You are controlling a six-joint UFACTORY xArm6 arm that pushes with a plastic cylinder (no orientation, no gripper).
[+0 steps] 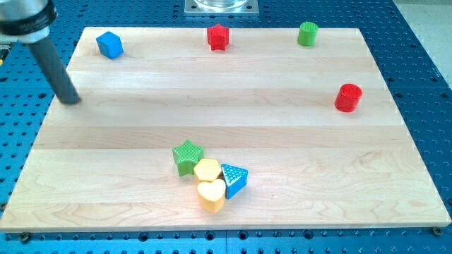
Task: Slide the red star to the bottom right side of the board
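Note:
The red star (218,37) sits near the top edge of the wooden board (127,141), at the middle. My tip (71,100) rests on the board at the view's left, far from the red star and below the blue cube (109,44). It touches no block.
A green cylinder (307,33) is at the top right and a red cylinder (347,97) at the right. A green star (188,156), yellow hexagon (207,170), yellow heart (211,195) and blue triangle (234,179) cluster at the bottom middle.

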